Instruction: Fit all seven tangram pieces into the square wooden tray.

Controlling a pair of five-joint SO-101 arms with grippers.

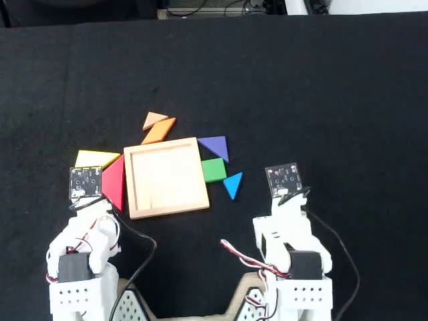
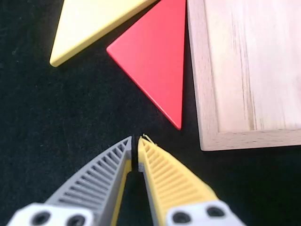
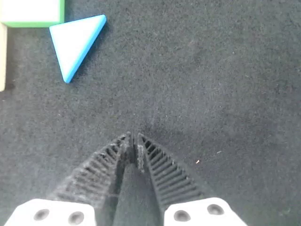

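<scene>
Here, tray (image 1: 167, 177): square, pale wood, lying flat mid-table with its inside bare.
Red triangle (image 1: 115, 182): at the tray's 9 o'clock, just beside the rim.
Yellow triangle (image 1: 95, 159): at 10 o'clock, outside the red one and meeting it.
Orange parallelogram (image 1: 159, 131): at 12 o'clock, against the tray's far edge.
Peach triangle (image 1: 155, 120): just beyond the parallelogram.
Purple triangle (image 1: 214, 146): at 2 o'clock.
Green square (image 1: 213, 170): at 3 o'clock, against the rim.
Blue triangle (image 1: 233, 184): at 4 o'clock, just beside the green square.
Left gripper (image 2: 136, 143): tips pressed together, holding nothing, just short of the red triangle's corner.
Right gripper (image 3: 133, 140): tips together, holding nothing, over black cloth (image 1: 301, 80).
</scene>
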